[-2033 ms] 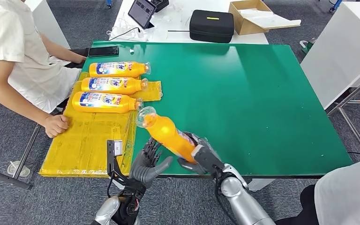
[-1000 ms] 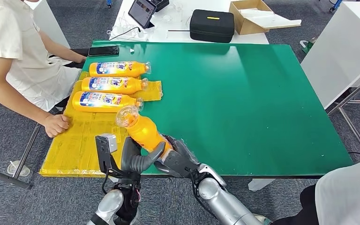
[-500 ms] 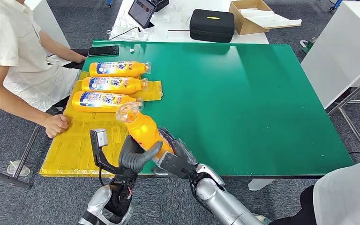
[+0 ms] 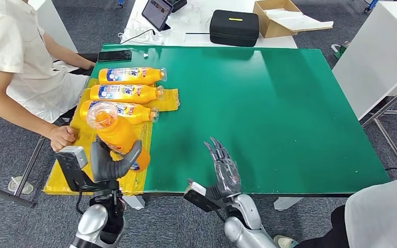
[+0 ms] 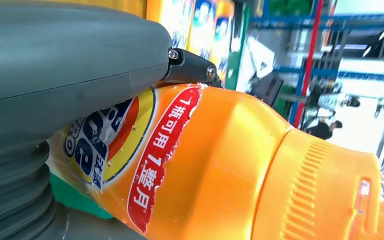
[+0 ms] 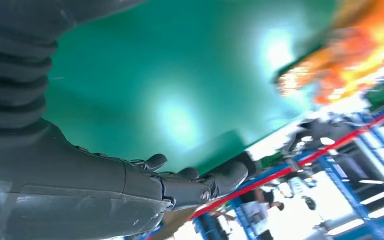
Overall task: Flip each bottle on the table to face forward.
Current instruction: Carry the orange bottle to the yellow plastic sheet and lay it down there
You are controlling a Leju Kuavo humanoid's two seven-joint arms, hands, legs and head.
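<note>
Bottle handed over from right hand to left

The left hand point(image 4: 115, 161) now grips the orange bottle point(image 4: 118, 135) alone, above the yellow mat point(image 4: 82, 165) near three label-up bottles point(image 4: 126, 93); the right hand point(image 4: 222, 173) has let go, fingers spread over the bench point(image 4: 269, 113). Laying it down label-up likely comes next.

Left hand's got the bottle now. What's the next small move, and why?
Probably lower it onto the yellow mat, just in front of the three lying bottles. The left hand grips the bottle above the mat, label showing in the wrist view, and the right hand is open, apart.
</note>
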